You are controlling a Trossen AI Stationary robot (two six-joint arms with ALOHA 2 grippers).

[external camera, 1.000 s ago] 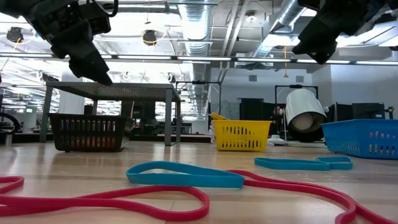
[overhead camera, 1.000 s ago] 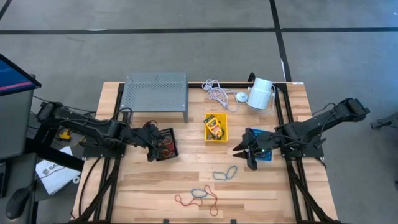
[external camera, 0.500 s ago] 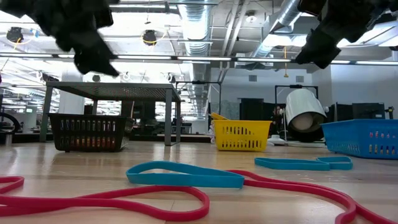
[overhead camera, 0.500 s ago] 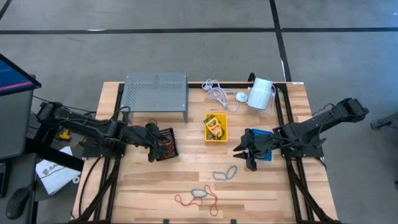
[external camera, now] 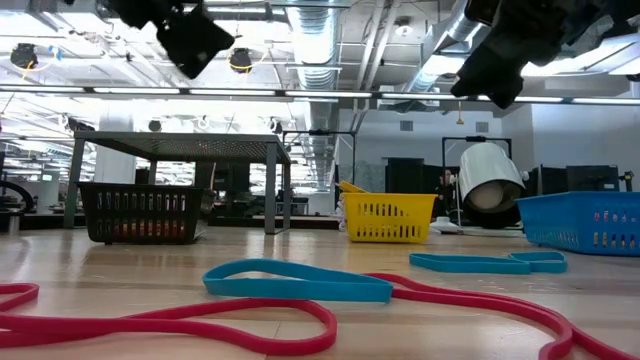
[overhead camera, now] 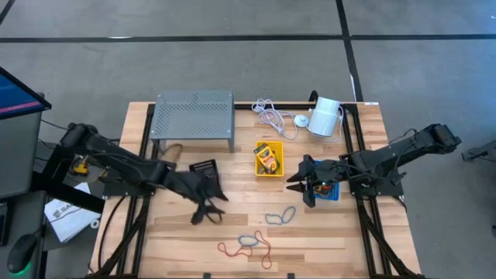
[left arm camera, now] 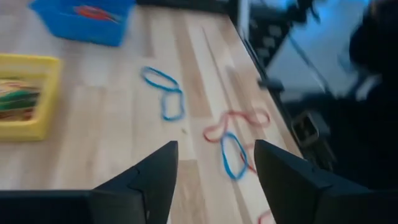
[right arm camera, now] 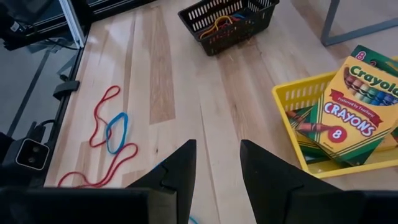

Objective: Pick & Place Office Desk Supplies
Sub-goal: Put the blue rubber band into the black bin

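Note:
My left gripper [overhead camera: 209, 212] [left arm camera: 214, 171] hangs open above bare wood, between the black bin [overhead camera: 205, 172] and the loose rubber bands. A blue-grey band [overhead camera: 280, 215] [left arm camera: 165, 93], a blue band [overhead camera: 248, 240] [left arm camera: 233, 155] and a red band [overhead camera: 254, 252] [left arm camera: 236, 121] lie flat near the table's near edge. My right gripper [overhead camera: 301, 190] [right arm camera: 217, 168] is open in the air beside the blue bin [overhead camera: 329, 186], with nothing between its fingers. The yellow bin [overhead camera: 269, 159] [right arm camera: 311, 118] holds crayon boxes [right arm camera: 364, 99]. The black bin [right arm camera: 227, 22] holds several bands.
A grey perforated metal stand [overhead camera: 194, 116] is at the far left. A white cable [overhead camera: 271, 116] and a white cylinder [overhead camera: 325, 116] lie at the far right. Bare wood runs between the bins and the near edge.
My left gripper has left its place over the black bin and swung toward the table's near edge and right, toward the loose bands, rising a little and rolling at the wrist. It stays open.

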